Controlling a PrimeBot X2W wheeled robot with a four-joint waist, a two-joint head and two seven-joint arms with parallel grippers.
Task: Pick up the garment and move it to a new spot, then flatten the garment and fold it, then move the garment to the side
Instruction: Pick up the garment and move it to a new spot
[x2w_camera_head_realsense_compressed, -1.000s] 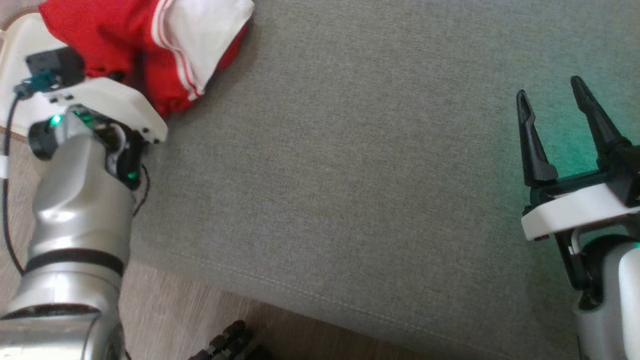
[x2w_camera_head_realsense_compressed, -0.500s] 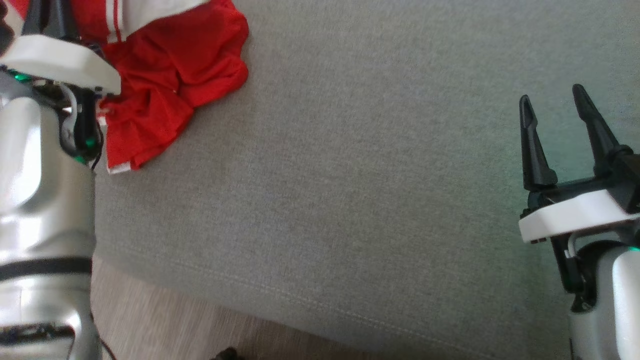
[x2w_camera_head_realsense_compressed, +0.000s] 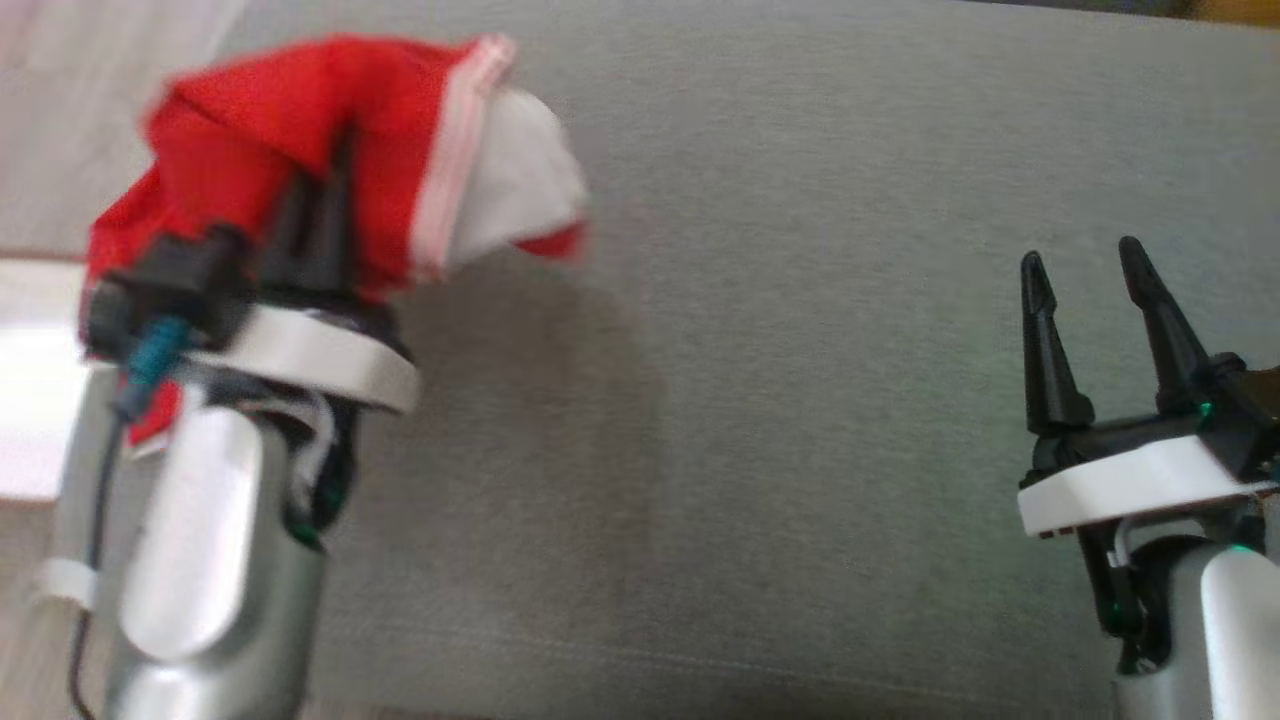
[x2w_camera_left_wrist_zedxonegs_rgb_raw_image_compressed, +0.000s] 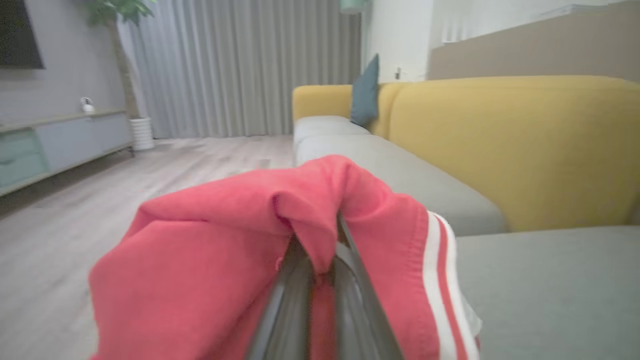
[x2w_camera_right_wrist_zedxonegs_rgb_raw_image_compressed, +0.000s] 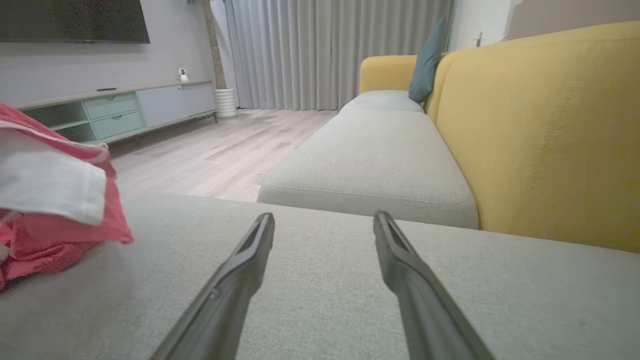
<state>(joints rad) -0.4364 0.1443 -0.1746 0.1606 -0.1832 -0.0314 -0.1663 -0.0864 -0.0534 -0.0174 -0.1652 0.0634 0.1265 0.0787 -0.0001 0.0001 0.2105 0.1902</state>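
At ten o'clock the left gripper pinches a bunched red garment (only a thin fold) above the grey cushion; it may slip. At four o'clock the right gripper stands spread.

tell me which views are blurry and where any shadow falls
Head view: the garment and left gripper are smeared, the right gripper is sharp, and a soft shadow lies on the grey cushion beside the garment. Left wrist view: the garment, close to the lens, and the fingers clamping it look soft. Right wrist view: mostly crisp.
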